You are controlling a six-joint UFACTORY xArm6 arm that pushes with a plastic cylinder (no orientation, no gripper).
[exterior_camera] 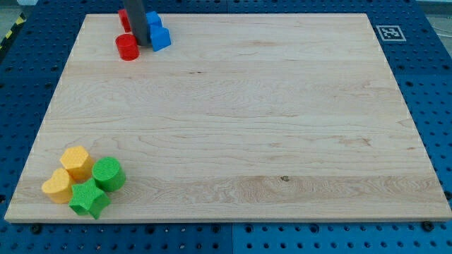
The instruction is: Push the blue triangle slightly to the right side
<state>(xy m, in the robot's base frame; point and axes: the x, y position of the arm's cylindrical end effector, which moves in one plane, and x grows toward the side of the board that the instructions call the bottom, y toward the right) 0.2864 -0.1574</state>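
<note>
Where rod (138, 21) hides blocks (red (123, 17))

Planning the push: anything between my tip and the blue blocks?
Nothing: in the camera view my tip sits right against the blue blocks, with the red cylinder on its other side.

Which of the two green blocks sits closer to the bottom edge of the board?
The green star-shaped block. It lies lowest in the view's bottom-left cluster, just below and left of the round green cylinder.
</note>
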